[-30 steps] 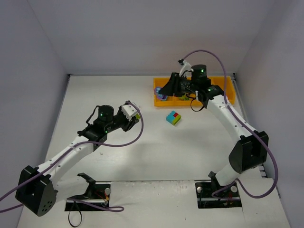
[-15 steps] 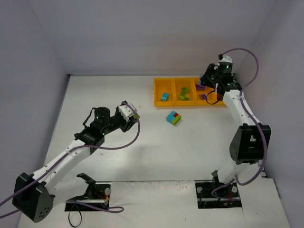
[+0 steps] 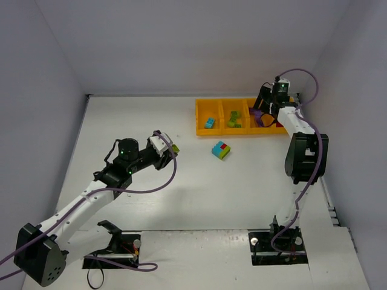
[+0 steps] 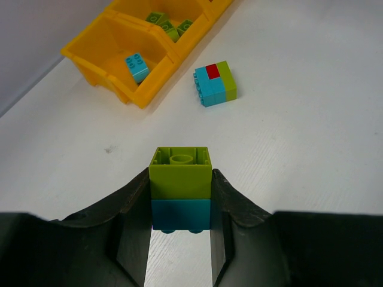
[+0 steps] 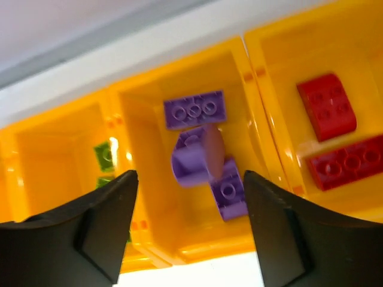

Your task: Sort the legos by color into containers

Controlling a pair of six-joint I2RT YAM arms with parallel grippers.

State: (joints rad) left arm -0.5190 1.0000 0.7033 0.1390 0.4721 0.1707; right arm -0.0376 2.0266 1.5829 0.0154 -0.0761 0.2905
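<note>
My left gripper (image 4: 181, 179) is shut on a lime brick stacked on a teal one (image 4: 180, 191), held above the table left of centre (image 3: 168, 147). A teal, red and lime cluster (image 3: 221, 150) (image 4: 215, 84) lies on the table in front of the orange-yellow tray (image 3: 242, 133) (image 4: 102, 54). The tray's compartments hold a teal brick (image 3: 209, 123), lime bricks (image 3: 234, 119), purple bricks (image 5: 194, 110) and red bricks (image 5: 326, 106). My right gripper (image 5: 190, 179) (image 3: 264, 112) stands open above the purple compartment. A rounded purple piece (image 5: 194, 156) sits below its jaws, apart from both fingers.
Grey walls close in the table at the back and on both sides, with the tray near the back right corner. Purple cables (image 3: 172, 172) loop off both arms. The right arm's elbow (image 3: 305, 157) stands folded near the right edge.
The right gripper has travelled from the tray's left end to the purple compartment and opened, letting go of a purple piece. The left arm has only shifted slightly with its stack.
</note>
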